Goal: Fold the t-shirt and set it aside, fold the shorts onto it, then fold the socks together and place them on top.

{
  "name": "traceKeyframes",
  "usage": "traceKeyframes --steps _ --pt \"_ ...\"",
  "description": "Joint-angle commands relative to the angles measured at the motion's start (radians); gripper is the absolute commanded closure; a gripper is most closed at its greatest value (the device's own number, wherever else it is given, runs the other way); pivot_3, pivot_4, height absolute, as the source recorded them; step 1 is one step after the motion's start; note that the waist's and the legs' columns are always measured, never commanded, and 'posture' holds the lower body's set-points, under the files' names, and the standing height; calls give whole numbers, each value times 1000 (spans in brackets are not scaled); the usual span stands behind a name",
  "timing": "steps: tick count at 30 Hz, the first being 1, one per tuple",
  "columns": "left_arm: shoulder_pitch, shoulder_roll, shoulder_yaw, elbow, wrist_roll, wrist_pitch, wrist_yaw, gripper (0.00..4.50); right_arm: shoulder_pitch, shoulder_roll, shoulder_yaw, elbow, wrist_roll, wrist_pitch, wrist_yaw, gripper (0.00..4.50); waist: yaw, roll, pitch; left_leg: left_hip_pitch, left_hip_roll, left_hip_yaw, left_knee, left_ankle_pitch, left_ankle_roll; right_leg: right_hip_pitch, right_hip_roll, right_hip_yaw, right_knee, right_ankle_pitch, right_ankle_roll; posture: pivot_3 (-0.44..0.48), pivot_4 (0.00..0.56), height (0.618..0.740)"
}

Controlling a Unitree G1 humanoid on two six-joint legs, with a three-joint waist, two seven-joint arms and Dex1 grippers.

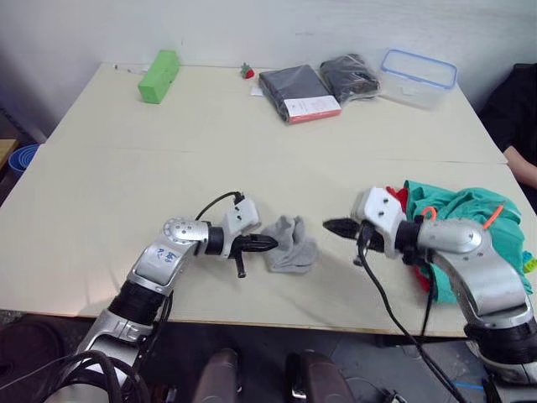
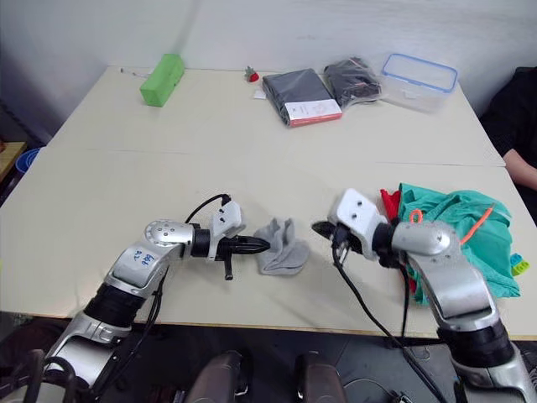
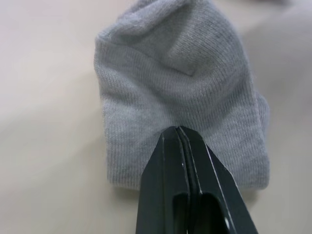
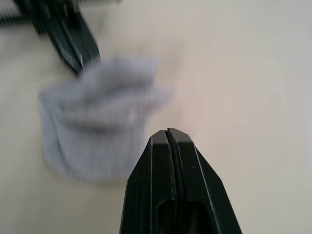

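One clear lidded tub [image 1: 418, 77] sits beside dark packaged garments [image 1: 299, 93].

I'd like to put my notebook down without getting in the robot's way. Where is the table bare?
The wide cream tabletop between the lime-green rectangular block and the left gripper is bare. The middle, ahead of the light grey knit socks, is free too. It is crowded at the far right by the dark packaged garments and clear plastic box, and around the teal-green shorts.
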Motion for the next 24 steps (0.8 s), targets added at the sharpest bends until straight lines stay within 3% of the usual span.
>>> traceKeyframes --steps 1,6,10,24 --pt "-17 -17 22 -44 -23 26 -4 4485 -83 49 105 -7 10 0 -8 4500 1 0 0 0 0 0 0 0 0 0 0 0 0 0 0 0 150 740" --pt "-22 -19 11 -58 -13 33 -13 4485 -142 79 283 139 -113 -86 -24 4500 3 0 0 -2 -2 0 1 0 -1 -1 -2 -1 0 0 0 0 150 740" --pt "-33 -36 4 -16 10 7 -1 4485 -104 7 400 231 -269 -235 -21 4500 5 0 0 -3 -5 0 3 0 0 0 -4 -1 -1 0 1 0 150 740" --pt "-44 -33 28 -3 20 -19 -18 4485 103 -46 214 66 -198 -143 -41 4500 4 0 0 -2 -4 -3 3 3 -1 2 -3 -3 0 1 1 0 150 740"
